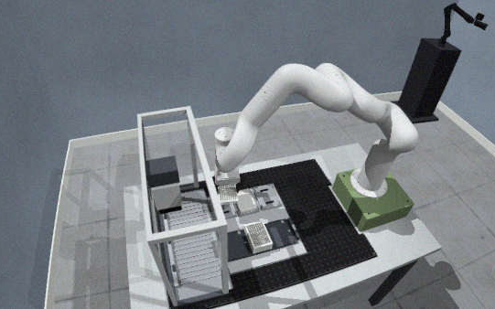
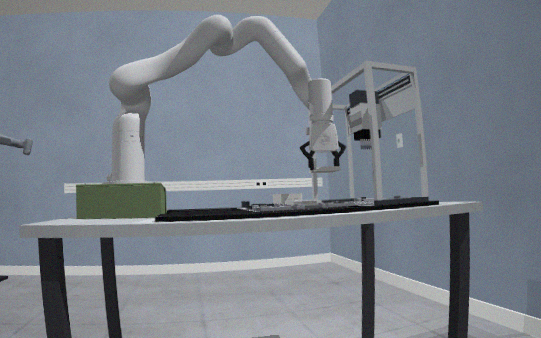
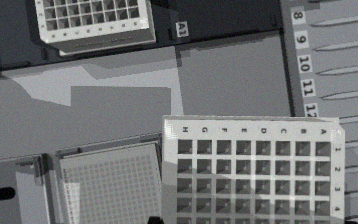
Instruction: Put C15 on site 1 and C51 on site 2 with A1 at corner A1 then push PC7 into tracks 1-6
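Gripper (image 2: 323, 161): clamped wide on the 96-well plate C15 (image 3: 252, 172), carried in the air above the deck, beside the instrument frame (image 1: 188, 227). Deep-well block C51 (image 3: 96, 21): sits on carrier PC7 (image 1: 288, 233) next to an A1 label (image 3: 181, 28). 384-well plate C16 (image 3: 112, 186): in its nest beside the apron, near track numbers 8 to 12.
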You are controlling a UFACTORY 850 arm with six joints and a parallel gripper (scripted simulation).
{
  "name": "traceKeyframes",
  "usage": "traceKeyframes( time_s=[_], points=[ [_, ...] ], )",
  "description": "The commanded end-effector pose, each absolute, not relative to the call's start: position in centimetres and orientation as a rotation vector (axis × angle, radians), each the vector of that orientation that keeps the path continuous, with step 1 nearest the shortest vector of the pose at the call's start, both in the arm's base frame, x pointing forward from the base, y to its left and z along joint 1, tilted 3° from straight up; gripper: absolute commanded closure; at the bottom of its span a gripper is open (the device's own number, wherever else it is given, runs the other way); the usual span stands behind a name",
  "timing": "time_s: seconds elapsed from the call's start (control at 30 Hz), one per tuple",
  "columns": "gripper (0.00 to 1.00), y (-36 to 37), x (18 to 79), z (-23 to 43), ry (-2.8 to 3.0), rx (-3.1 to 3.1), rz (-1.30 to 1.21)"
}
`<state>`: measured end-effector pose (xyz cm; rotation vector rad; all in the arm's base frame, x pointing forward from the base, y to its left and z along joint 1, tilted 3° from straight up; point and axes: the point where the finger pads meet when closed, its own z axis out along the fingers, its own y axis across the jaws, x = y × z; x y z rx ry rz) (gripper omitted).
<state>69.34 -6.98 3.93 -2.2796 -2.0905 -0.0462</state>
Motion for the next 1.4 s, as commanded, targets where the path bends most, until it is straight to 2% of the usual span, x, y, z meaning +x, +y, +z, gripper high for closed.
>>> traceKeyframes(
  time_s=[0.0,0.47,1.37],
  points=[
    [1.00,-6.1,68.5,4.1,-1.989,-2.385,-0.042],
    [1.00,-1.3,63.4,4.3,-1.381,-2.776,-0.028],
    [1.00,6.6,55.0,4.7,-0.242,-3.087,-0.002]
  ],
)
